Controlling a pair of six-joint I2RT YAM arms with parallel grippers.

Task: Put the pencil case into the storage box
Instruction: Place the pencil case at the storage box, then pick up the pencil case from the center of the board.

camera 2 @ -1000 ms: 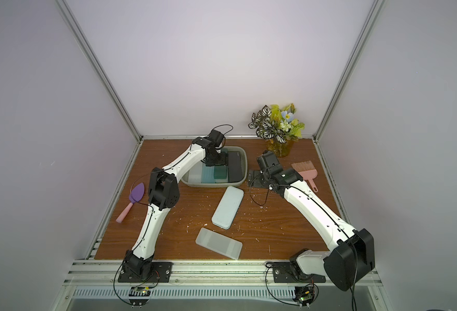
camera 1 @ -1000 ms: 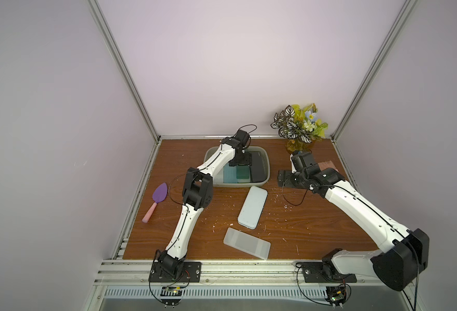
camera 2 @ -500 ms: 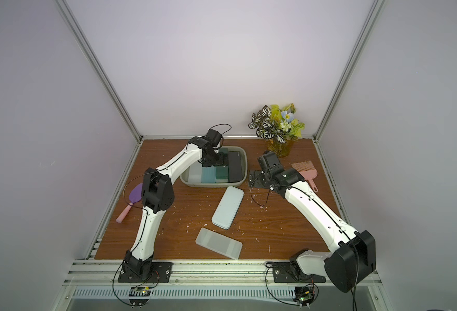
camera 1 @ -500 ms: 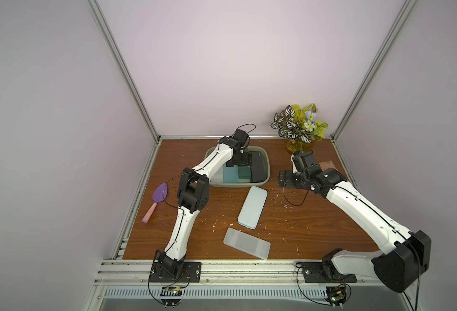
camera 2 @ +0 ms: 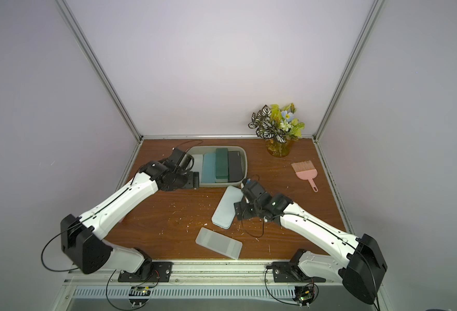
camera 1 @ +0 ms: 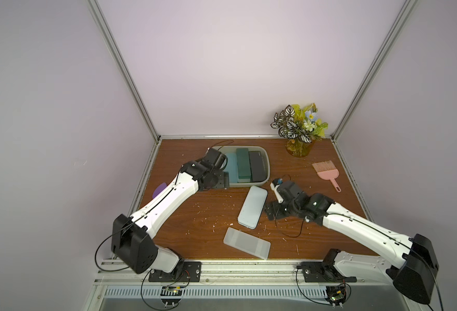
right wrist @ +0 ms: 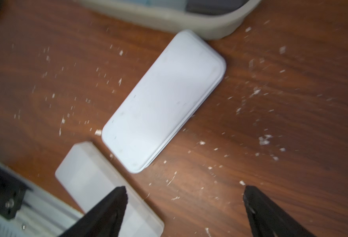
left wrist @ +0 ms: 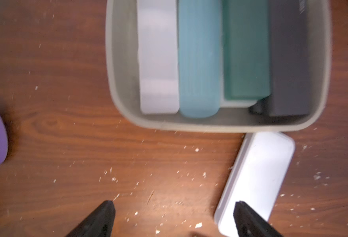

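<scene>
Left wrist view: the left claw (left wrist: 174, 205) is seen spread apart and empty over the tabletop (left wrist: 66, 133), by the left near corner of the box (left wrist: 220, 128), where four cases (left wrist: 198, 61) are packed side by side. The right claw (right wrist: 185, 190) is also held apart and empty. A pale case (camera 1: 252, 206) is laid on the tabletop, its far end just beside the box; a frosted case (camera 1: 247, 243) is laid nearer.

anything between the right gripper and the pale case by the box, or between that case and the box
Nothing visible. The right gripper hangs open beside the pale case, bare table between; the case's end lies at the storage box. Four cases inside leave little room.
</scene>
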